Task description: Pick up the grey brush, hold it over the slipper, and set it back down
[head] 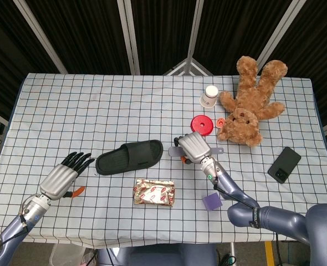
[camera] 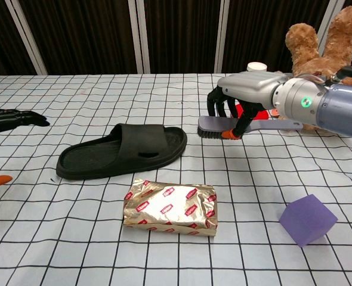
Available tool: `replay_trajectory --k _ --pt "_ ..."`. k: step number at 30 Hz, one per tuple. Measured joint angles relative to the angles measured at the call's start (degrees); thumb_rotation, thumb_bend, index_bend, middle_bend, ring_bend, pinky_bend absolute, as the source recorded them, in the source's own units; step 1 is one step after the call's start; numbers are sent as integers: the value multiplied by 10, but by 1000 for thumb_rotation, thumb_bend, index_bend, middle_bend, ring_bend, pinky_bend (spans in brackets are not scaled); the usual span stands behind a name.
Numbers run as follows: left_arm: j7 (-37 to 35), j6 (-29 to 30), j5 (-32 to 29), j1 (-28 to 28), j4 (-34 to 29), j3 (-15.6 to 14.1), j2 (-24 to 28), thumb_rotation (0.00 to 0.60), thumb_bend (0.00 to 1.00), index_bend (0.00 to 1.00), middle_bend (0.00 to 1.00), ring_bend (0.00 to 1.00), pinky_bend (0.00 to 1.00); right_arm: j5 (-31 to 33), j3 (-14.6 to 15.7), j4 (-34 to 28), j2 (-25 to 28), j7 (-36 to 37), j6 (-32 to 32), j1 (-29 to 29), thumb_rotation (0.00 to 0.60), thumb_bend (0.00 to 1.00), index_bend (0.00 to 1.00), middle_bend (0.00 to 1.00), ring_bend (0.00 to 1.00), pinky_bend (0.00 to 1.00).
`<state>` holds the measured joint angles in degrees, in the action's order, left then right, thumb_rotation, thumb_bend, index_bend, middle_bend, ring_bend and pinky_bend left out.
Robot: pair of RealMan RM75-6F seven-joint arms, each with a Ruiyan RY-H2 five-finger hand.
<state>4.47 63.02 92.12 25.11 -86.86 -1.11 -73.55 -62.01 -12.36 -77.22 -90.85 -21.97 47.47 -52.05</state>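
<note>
My right hand [camera: 247,95] [head: 194,147] grips the grey brush [camera: 215,126] [head: 176,151] and holds it in the air, bristles down, just right of the black slipper's toe end. The slipper [camera: 122,149] [head: 129,157] lies flat in the middle of the table. My left hand [head: 64,174] [camera: 12,118] hovers at the left, fingers stretched out and apart, holding nothing; only its fingers show in the chest view.
A foil-wrapped packet [camera: 170,205] lies in front of the slipper. A purple cube [camera: 307,219] sits front right. A brown teddy bear [head: 251,105], paper cup [head: 209,96], red lid [head: 202,124] and black phone [head: 284,164] fill the right side.
</note>
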Motion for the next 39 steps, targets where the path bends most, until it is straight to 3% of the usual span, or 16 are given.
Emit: replay_trajectory --k 14,26,39 --pt "3 -145 -80 64 12 10 -8 525 509 0 0 0 29 68 -45 -3 -32 -19 -39 -64 600 454 823 631 520 574" --pt "-3 -176 -95 80 53 2 -32 523 509 0 0 0 29 150 -72 43 -81 -30 -59 -118 600 454 823 632 521 574" --pt "-27 -196 -97 93 89 -9 -50 522 509 0 0 0 29 173 -65 29 -105 -36 -38 -134 600 455 823 634 524 573"
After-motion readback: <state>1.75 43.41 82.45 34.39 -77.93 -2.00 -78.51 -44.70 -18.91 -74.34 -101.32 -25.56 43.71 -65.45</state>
